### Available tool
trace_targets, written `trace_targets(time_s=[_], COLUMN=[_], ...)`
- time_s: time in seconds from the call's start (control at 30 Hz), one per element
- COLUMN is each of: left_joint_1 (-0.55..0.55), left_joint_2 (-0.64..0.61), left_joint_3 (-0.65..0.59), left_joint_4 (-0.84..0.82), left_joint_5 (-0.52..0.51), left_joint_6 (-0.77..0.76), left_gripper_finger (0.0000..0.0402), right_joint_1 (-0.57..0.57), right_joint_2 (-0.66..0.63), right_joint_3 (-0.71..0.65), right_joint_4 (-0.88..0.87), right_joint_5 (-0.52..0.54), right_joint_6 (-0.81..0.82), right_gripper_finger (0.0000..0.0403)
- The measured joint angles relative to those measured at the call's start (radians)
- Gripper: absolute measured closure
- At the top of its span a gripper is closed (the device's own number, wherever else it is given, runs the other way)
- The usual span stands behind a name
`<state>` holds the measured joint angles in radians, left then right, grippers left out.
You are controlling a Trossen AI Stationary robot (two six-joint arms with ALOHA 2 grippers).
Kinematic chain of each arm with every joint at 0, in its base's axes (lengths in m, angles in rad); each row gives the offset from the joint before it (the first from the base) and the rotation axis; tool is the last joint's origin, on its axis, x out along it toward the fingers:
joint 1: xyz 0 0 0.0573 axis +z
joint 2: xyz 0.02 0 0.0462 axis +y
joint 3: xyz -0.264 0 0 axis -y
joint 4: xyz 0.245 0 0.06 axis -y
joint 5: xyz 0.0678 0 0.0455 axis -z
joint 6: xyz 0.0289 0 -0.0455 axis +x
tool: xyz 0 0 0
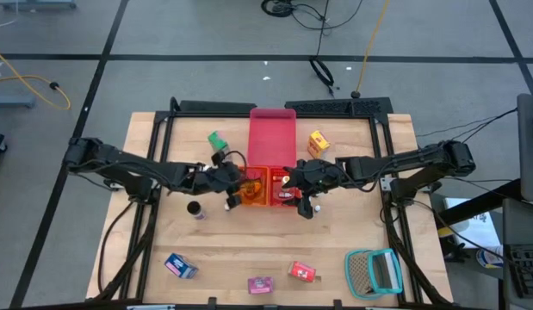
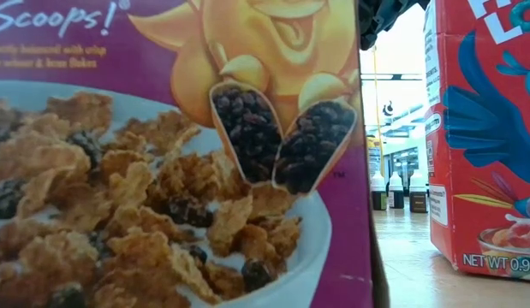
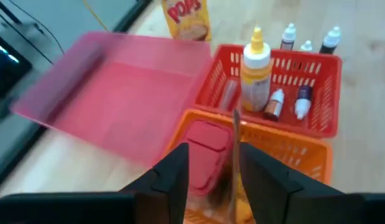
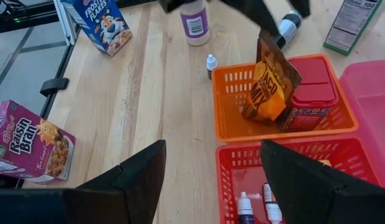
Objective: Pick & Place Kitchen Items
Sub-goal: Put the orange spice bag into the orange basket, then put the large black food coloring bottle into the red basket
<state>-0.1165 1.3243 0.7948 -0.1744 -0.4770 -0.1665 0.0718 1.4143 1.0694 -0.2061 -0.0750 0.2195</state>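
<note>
From above, both arms meet at the table's middle over the orange tray point(image 1: 254, 191) and the red tray point(image 1: 286, 184). In the left wrist view the left gripper point(image 3: 212, 163) stands half open above a brown packet point(image 3: 232, 180) beside a red box point(image 3: 204, 149), gripping nothing; the packet, leaning upright, could topple sideways. In the right wrist view the right gripper point(image 4: 212, 163) gapes wide, empty, over the red tray.

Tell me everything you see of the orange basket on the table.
The orange basket is a small plastic tray with slotted walls. It stands upright on the wooden table, side by side with a red basket. Inside it, an orange packet leans against a red box. The left pincer hovers above it.
</note>
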Motion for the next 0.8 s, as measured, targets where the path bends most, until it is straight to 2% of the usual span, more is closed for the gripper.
trace_targets(time_s=[0.17,0.37,0.63,0.8], left_joint_1=[-0.025,-0.027,-0.002,0.021], left_joint_2=[-0.106,-0.19,-0.19,-0.184], left_joint_3=[-0.002,-0.003,-0.003,-0.003], left_joint_4=[-0.175,-0.366,-0.535,-0.581], left_joint_5=[-0.054,-0.074,-0.066,0.015], left_joint_6=[0.072,0.08,0.119,0.146], left_gripper_finger=[0.0257,0.0256,0.0256,0.0256], right_joint_1=[0.0,0.0,0.0,0.0], right_joint_2=[0.0,0.0,0.0,0.0], right_joint_3=[-0.03,-0.041,-0.041,-0.041], right_joint_4=[0.006,0.024,0.072,0.069], right_joint_5=[0.0,0.0,-0.004,-0.004], right_joint_6=[0.002,0.003,0.003,0.003], right_gripper_finger=[0.0149,0.0149,0.0149,0.0149])
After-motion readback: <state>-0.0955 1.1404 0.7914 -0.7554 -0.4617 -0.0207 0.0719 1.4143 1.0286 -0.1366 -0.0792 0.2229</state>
